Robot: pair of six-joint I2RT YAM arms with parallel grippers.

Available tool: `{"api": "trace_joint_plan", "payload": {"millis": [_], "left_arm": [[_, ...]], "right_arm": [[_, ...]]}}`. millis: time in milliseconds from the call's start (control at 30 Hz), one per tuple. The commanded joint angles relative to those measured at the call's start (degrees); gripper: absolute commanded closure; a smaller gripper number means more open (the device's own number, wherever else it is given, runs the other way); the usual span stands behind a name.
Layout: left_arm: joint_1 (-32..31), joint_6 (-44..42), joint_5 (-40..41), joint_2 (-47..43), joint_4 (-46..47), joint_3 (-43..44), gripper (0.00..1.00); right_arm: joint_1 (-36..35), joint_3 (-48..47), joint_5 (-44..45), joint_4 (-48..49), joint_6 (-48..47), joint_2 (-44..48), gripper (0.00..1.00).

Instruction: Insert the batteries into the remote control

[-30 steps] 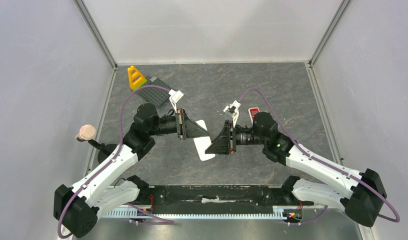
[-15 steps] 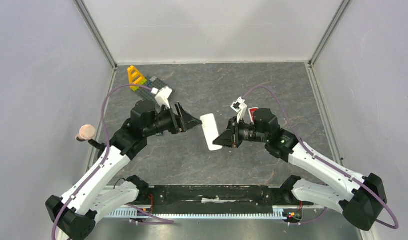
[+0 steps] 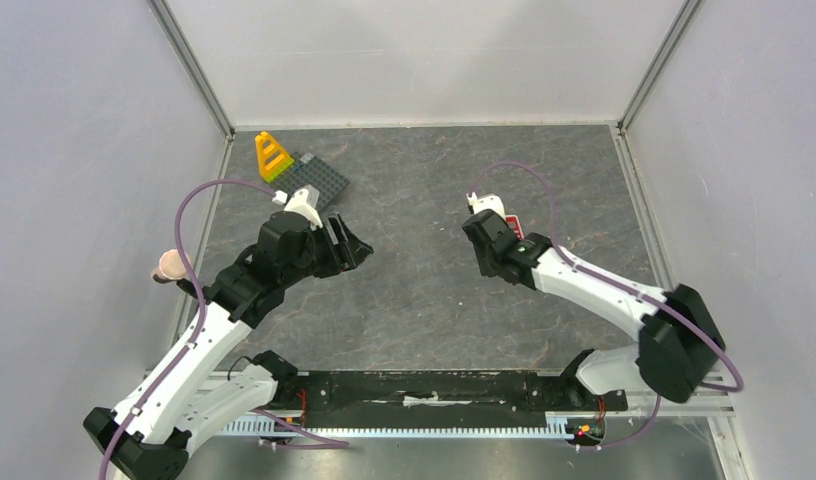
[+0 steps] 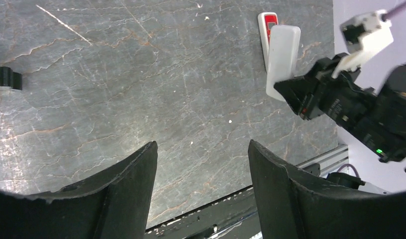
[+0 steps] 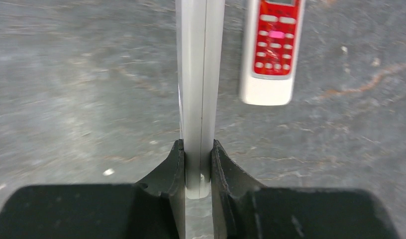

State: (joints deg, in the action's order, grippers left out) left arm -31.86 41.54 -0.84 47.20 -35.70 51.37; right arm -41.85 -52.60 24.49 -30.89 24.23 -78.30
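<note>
Sitting edge-on within the right gripper: white remote.

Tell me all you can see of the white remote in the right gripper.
The white remote is long, slim, plain white plastic, with a seam running along its narrow side. It is held on edge, its near end pinched by the right gripper, and runs parallel to the red remote lying face up beside it. Its battery bay does not show.
</note>
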Motion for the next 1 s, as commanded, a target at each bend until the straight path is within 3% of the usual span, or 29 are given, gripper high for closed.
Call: {"api": "trace_joint_plan", "payload": {"millis": [0, 233, 367, 633, 967], "left_arm": [[0.1, -3.8, -0.9, -0.2, -1.7, 1.8, 0.27], [0.1, -4.3, -0.8, -0.9, -1.9, 1.5, 0.25], [0.1, -3.1, 0.4, 0.0, -3.0, 2.0, 0.24], [0.1, -0.9, 4.3, 1.5, -7.0, 3.5, 0.23], [0.1, 3.1, 5.9, 1.7, -12.7, 4.8, 0.21]], "right_arm": [[0.0, -2.2, 15.0, -1.1, 1.2, -6.0, 1.00], [0.0, -2.7, 15.5, 0.2, 1.5, -12.3, 1.00], [-0.8, -2.6, 14.2, 1.3, -0.5, -15.6, 0.81], [-2.9, -2.9, 12.6, 2.6, 0.5, -19.0, 0.75], [-3.6, -2.8, 4.7, 2.9, 1.7, -16.5, 0.44]]}}
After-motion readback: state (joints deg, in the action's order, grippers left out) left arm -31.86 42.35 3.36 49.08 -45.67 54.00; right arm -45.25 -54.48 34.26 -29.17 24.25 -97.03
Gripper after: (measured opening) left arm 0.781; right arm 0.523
